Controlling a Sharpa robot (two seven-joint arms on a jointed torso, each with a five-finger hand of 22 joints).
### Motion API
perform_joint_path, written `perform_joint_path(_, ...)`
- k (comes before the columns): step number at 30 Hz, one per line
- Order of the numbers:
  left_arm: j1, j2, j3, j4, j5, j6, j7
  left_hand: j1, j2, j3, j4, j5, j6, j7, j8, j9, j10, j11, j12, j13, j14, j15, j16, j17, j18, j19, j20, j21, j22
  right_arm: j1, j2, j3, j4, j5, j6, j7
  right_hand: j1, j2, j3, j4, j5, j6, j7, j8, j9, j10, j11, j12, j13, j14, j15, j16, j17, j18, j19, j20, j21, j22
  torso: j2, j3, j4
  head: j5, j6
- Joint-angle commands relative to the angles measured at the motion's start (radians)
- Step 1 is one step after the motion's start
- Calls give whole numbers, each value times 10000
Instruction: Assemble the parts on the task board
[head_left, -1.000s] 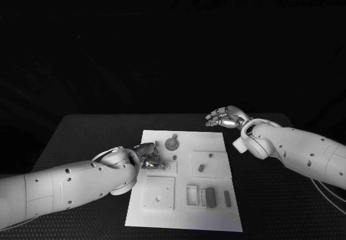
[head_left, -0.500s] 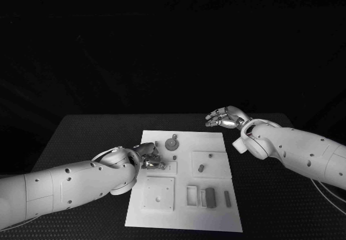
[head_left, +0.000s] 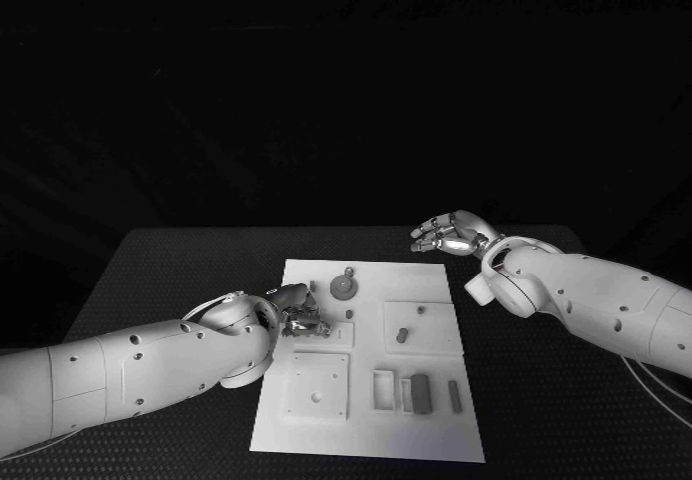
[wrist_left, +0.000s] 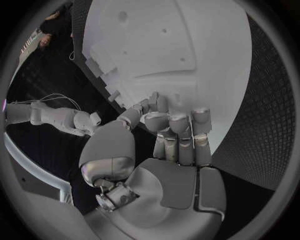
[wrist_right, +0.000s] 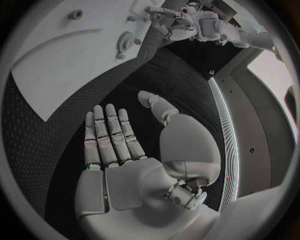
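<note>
L hand (head_left: 296, 312) low over board's (head_left: 368, 440) left side, fingers curled in; can't tell if they pinch anything. Parts (head_left: 421, 394) small, grey, prob. light, stiff, smooth plastic, so pinch by the long sides. Board white, mid-table: empty trays, a block and a slim bar near front, round piece (head_left: 343, 287) toward back. R hand (head_left: 450, 237) up past back-right corner, fingers apart, holding nothing.

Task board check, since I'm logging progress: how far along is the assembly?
Early on. Small grey parts lie loose on the white task board; one round part sits near its far edge. The left hand works over the board, its grasp unclear. The right hand hovers open beyond it.
</note>
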Motion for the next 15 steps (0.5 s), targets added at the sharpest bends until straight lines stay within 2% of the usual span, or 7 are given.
perform_joint_path(1, -4, 16, 1, 15, -33, 144, -73, 440, 522, 133, -228, 31, 479, -377, 30, 12, -357, -269, 50, -17, -29, -27, 49, -17, 83, -38, -967, -6, 161, -1, 0, 4, 15, -55, 21, 56, -90, 9, 2, 76, 59, -35, 4, 56, -10, 81, -11, -61, -5, -79, 12, -12, -17, -71, -66, 27, -40, 19, 3, -2, -4, 3, -5)
perform_joint_path(15, -5, 42, 1, 10, -360, 5, -139, 399, 575, 164, -340, -35, 484, -384, 28, 17, -363, -279, 63, -27, -19, -26, 62, -20, 86, -23, -972, 6, 160, -1, -1, 4, 27, -60, 21, 59, -140, -1, -6, 118, 157, -40, 4, 67, -25, 91, -10, -83, -4, -89, 13, 2, -34, -76, -64, 23, -74, 58, 4, -4, 0, 1, -8)
